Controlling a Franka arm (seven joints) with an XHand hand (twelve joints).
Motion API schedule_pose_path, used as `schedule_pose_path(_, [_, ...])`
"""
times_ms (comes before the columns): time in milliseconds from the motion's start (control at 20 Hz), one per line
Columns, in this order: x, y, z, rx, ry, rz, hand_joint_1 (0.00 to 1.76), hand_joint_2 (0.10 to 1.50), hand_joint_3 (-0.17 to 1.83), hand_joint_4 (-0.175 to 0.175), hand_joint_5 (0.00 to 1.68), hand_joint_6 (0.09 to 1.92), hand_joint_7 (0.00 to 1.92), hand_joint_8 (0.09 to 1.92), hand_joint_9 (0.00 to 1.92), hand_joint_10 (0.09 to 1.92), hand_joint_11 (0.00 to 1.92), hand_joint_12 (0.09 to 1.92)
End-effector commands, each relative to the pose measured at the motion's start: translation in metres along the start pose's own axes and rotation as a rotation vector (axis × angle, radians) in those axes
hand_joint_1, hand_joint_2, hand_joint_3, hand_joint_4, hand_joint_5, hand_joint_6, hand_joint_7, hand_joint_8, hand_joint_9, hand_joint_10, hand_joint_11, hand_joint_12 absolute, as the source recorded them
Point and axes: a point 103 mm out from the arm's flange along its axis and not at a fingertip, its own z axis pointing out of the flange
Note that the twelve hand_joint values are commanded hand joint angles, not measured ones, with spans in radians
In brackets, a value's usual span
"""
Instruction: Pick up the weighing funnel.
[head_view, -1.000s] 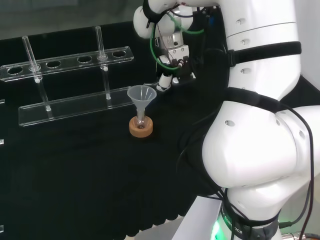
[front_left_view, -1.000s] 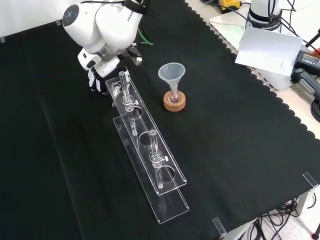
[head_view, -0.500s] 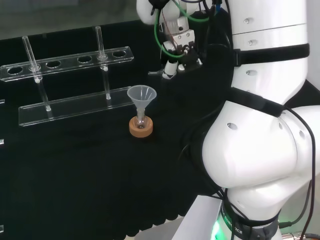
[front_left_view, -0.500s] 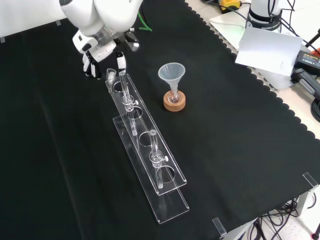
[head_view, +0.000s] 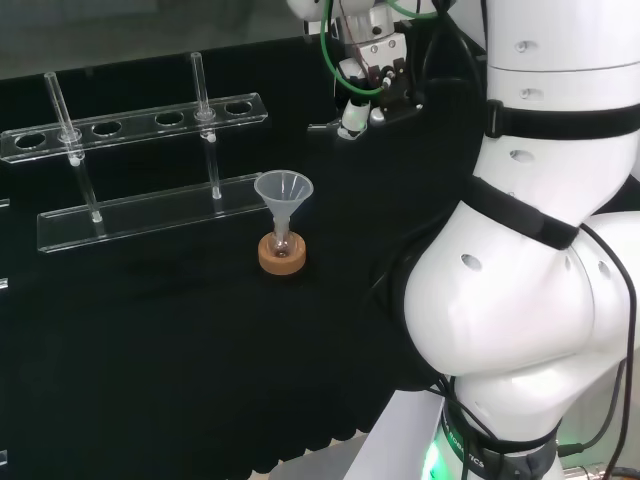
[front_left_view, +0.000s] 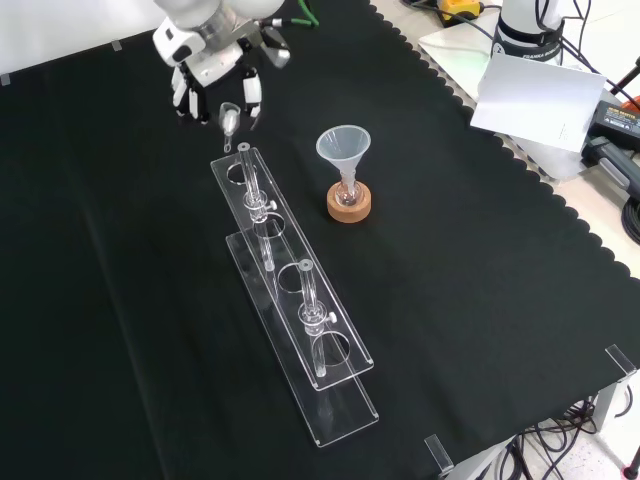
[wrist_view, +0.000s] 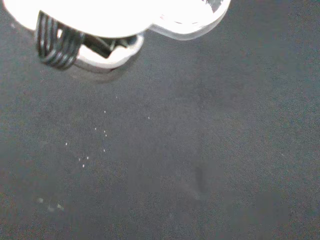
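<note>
Weighing funnel (front_left_view: 229, 117) pinched by fingers (front_left_view: 253, 98) of hand (front_left_view: 208, 66), clear of rack (front_left_view: 291, 268) end

hand (front_left_view: 214, 72): mine, risen off the cloth (front_left_view: 120, 300), higher beyond the rack (front_left_view: 300, 300) end.
weighing funnel (front_left_view: 229, 118): lifted with it, pinched in my fingers.

**What I cannot make out from here**

In the front view the arm (front_left_view: 215, 12) runs off the far edge, so I lose everything above the hand (front_left_view: 212, 70). The weighing funnel (front_left_view: 230, 117) is small and clear, and I cannot tell where the fingers meet it. In the wrist view the hand is a white blur, cut by the frame. In the head view the arm's links hide the right of the table (head_view: 150, 330), and the rack (head_view: 130, 127) is clipped at the left edge.
</note>
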Motion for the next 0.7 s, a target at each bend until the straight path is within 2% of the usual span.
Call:
schedule_pose_path(50, [-0.004,-0.042,-0.012,0.011,-0.022,0.029,1.13,0.56,0.85,0.175,1.25,0.80,0.57,0.71,0.88,0.46,0.74,1.11])
schedule_pose_path(200, [0.000,-0.057,-0.017,0.012,-0.035,0.033,1.13,0.56,0.84,0.175,1.25,0.80,0.56,0.71,0.88,0.46,0.74,1.11])
schedule_pose_path(300, [0.012,-0.059,-0.018,0.026,-0.045,0.031,1.13,0.56,0.84,0.175,1.25,0.80,0.56,0.71,0.88,0.46,0.74,1.11])
schedule_pose_path(400, [0.011,-0.065,-0.018,0.008,-0.040,0.027,1.13,0.56,0.84,0.175,1.25,0.80,0.56,0.71,0.88,0.46,0.74,1.11])
schedule_pose_path(500, [0.009,-0.081,-0.018,-0.009,-0.038,0.028,1.13,0.56,0.84,0.175,1.25,0.80,0.56,0.71,0.88,0.45,0.74,1.10])
schedule_pose_path(700, [0.014,-0.106,-0.024,0.003,-0.042,0.030,1.13,0.57,0.84,0.175,1.25,0.81,0.55,0.70,0.88,0.45,0.73,1.10])
